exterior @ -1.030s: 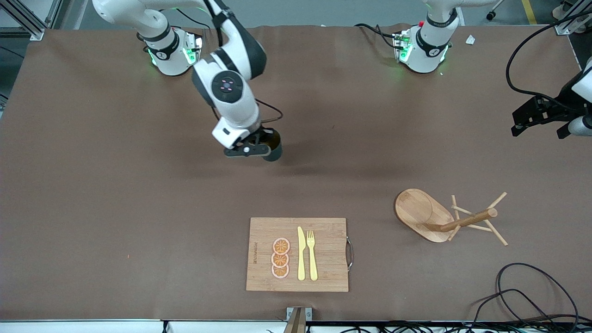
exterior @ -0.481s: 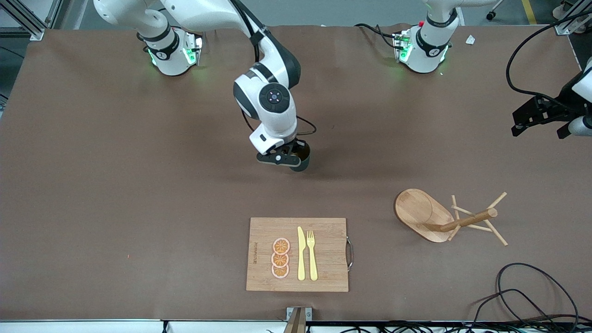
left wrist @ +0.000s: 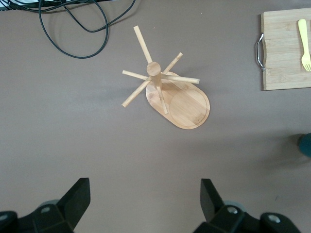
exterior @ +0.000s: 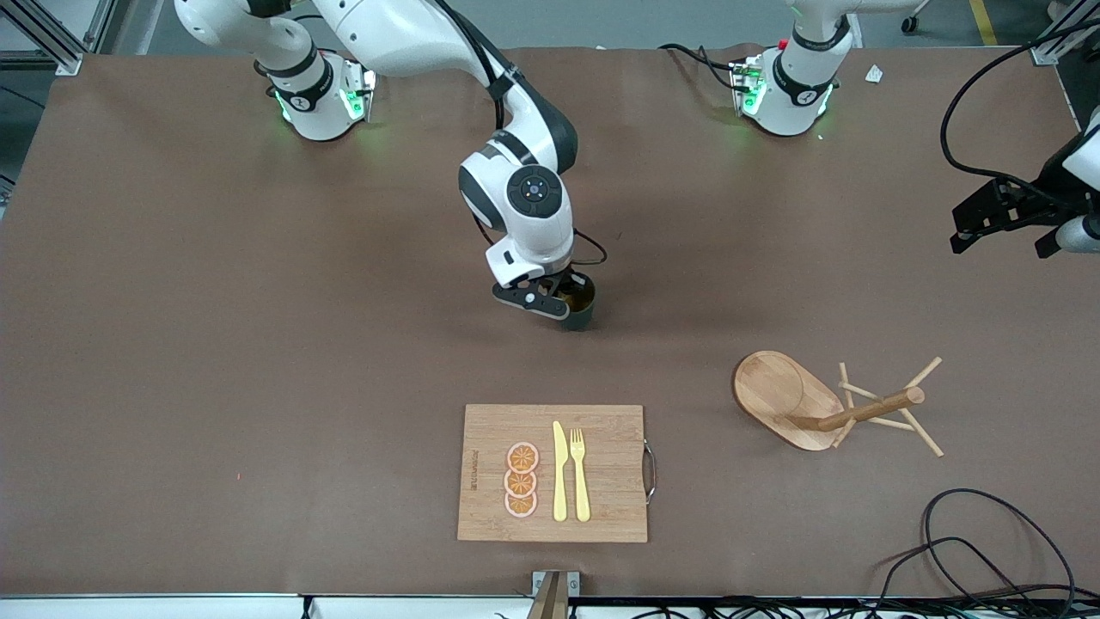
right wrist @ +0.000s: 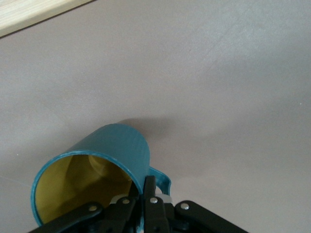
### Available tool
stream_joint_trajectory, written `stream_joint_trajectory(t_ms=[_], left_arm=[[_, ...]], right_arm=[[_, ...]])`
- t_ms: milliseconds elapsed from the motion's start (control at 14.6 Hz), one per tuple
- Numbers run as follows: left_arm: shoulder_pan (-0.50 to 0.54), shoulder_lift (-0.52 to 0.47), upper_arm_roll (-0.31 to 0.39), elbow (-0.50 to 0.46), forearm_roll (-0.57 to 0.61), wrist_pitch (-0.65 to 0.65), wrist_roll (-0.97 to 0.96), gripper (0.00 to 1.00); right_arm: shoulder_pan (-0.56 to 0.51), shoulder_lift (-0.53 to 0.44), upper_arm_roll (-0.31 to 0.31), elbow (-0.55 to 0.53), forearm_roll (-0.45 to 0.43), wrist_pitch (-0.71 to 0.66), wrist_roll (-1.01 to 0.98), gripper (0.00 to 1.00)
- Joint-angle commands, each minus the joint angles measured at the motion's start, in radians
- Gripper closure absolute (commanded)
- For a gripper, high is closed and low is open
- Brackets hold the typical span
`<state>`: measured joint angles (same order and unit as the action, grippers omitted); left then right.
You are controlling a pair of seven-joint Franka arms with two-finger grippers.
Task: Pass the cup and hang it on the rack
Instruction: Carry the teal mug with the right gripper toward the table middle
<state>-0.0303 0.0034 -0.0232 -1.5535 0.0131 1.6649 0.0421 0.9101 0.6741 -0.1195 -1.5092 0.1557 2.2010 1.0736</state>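
Observation:
My right gripper (exterior: 563, 303) is shut on the rim of the dark teal cup (exterior: 579, 303), near the middle of the table. In the right wrist view the cup (right wrist: 114, 155) shows its yellowish inside, one finger inside the wall and one outside by the handle (right wrist: 163, 180); my right gripper's tips (right wrist: 141, 190) pinch the rim. The wooden rack (exterior: 825, 404) stands toward the left arm's end of the table, nearer the front camera; it also shows in the left wrist view (left wrist: 167, 92). My left gripper (left wrist: 145, 196) is open and empty, up over the table's end (exterior: 1001, 215).
A bamboo cutting board (exterior: 601, 507) with orange slices (exterior: 521, 480), a yellow knife (exterior: 559, 473) and fork (exterior: 580, 473) lies near the front edge. Black cables (exterior: 971, 533) coil at the front corner by the left arm's end.
My right arm has carried the cup toward the left arm's end of the table and toward the front camera. The left arm has not moved.

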Motion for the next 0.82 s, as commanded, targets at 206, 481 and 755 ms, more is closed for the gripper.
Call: stream_joint_trajectory(t_ms=[206, 481, 755], left_arm=[[0.006, 0.003, 0.0, 0.012, -0.012, -0.014, 0.021, 0.0], [0.004, 0.004, -0.001, 0.013, -0.007, -0.014, 0.018, 0.0], [0.001, 0.018, -0.003, 0.029, -0.008, -0.03, 0.018, 0.0]], right_arm=[[0.021, 0.022, -0.012, 0.018, 0.024, 0.0, 0.022, 0.97], [0.021, 0.03, -0.014, 0.018, 0.022, 0.0, 0.016, 0.84], [0.018, 0.021, -0.014, 0.02, 0.021, -0.01, 0.003, 0.0]])
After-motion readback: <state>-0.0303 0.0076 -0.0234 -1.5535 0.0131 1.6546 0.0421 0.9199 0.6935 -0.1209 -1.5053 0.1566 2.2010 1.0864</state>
